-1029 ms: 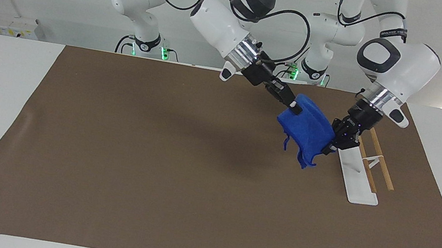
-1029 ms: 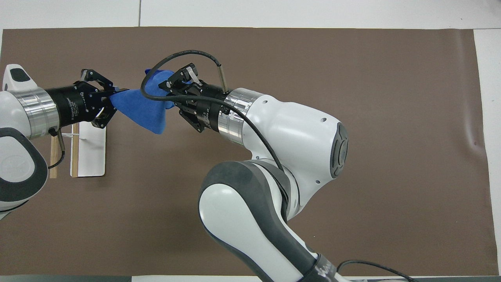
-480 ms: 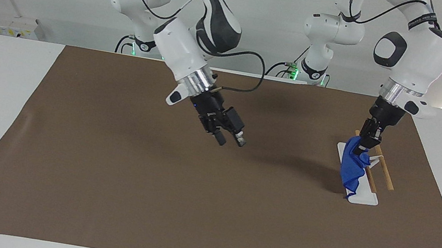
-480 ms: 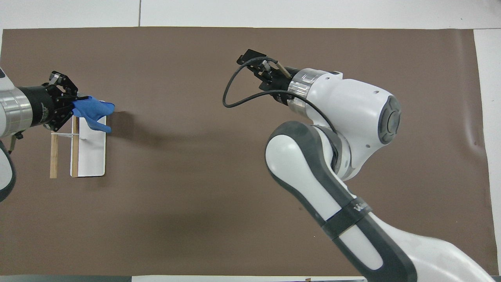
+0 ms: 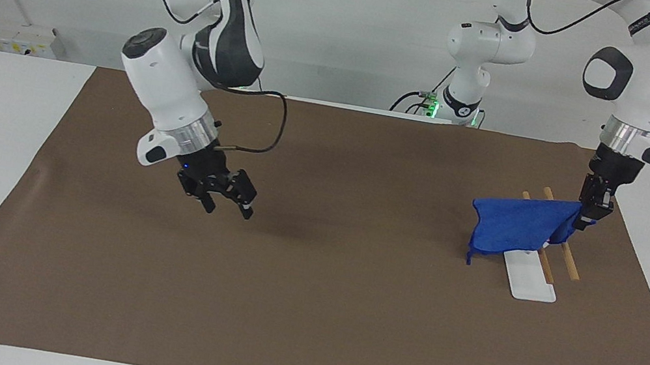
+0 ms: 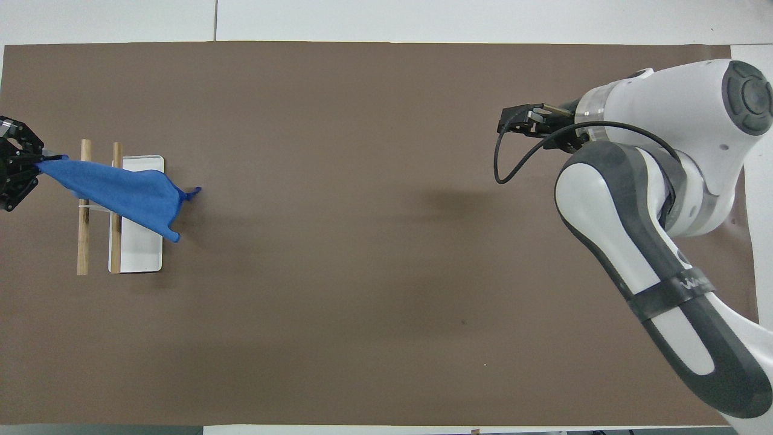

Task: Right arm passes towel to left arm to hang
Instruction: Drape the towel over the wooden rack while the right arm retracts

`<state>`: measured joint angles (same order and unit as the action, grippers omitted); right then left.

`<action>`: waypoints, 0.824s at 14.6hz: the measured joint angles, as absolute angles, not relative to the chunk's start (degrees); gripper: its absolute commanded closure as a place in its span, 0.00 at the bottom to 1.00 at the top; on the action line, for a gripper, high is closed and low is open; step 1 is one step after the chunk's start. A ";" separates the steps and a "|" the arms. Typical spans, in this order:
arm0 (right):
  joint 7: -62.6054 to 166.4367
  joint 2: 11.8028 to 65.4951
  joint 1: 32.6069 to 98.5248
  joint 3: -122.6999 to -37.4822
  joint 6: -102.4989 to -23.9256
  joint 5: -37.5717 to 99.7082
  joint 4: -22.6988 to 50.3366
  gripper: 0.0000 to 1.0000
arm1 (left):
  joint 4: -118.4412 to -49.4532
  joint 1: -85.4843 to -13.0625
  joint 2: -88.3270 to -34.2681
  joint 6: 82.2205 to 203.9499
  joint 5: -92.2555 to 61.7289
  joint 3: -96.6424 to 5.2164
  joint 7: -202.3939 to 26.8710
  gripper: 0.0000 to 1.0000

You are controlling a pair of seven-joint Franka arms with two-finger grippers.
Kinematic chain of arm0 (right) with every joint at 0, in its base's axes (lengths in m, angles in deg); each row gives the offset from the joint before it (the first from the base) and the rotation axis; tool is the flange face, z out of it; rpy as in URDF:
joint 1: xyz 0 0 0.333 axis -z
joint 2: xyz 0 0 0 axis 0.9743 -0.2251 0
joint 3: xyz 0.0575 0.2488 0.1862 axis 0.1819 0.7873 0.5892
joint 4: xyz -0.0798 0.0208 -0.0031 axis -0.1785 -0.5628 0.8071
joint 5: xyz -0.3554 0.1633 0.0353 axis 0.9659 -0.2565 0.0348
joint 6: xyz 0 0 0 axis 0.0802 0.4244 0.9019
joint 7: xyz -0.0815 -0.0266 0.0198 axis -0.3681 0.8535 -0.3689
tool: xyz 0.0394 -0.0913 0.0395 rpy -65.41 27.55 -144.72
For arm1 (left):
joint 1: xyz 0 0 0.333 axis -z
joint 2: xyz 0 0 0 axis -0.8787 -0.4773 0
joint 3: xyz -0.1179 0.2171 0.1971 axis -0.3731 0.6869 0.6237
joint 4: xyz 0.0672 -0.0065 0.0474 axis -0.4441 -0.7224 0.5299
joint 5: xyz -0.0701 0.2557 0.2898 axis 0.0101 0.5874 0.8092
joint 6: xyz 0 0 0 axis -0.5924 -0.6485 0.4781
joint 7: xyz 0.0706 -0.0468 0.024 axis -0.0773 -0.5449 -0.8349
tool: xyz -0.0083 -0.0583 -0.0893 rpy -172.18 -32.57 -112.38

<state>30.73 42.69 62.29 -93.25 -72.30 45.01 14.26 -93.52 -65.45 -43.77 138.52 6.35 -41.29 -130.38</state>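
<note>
At mid-right of the facing view, the left tool (image 5: 588,217) grips one corner of the towel (image 5: 516,226), which is draped across the wooden rack (image 5: 557,246); whether it rests there fully is unclear. At mid-left, the right tool (image 5: 227,201) hangs released, empty, above the tabletop (image 5: 303,311).

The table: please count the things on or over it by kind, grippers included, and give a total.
Blue towel: 1, held over the rack
Rack, white base with wooden rails: 1
Brown mat: 1
Grippers: 2, the left gripper shut on the towel, the right gripper open over the mat
Total: 5
</note>
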 measured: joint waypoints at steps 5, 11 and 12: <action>31.12 45.00 66.28 -93.24 -55.39 60.47 12.05 0.00 | -93.61 -71.25 -43.70 139.14 6.37 -41.22 -127.45 1.00; 37.13 52.17 74.11 -93.39 -45.62 61.59 10.50 0.00 | -96.20 -74.21 -44.53 144.13 6.39 -41.24 -127.39 1.00; 37.24 53.50 74.11 -93.37 -43.61 61.87 9.70 0.00 | -97.19 -74.25 -44.89 145.32 6.39 -41.25 -127.39 1.00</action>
<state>37.24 53.50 74.11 -93.37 -43.61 61.87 9.70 -97.19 -74.25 -44.89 145.32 6.39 -41.25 -127.39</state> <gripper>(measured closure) 0.000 0.982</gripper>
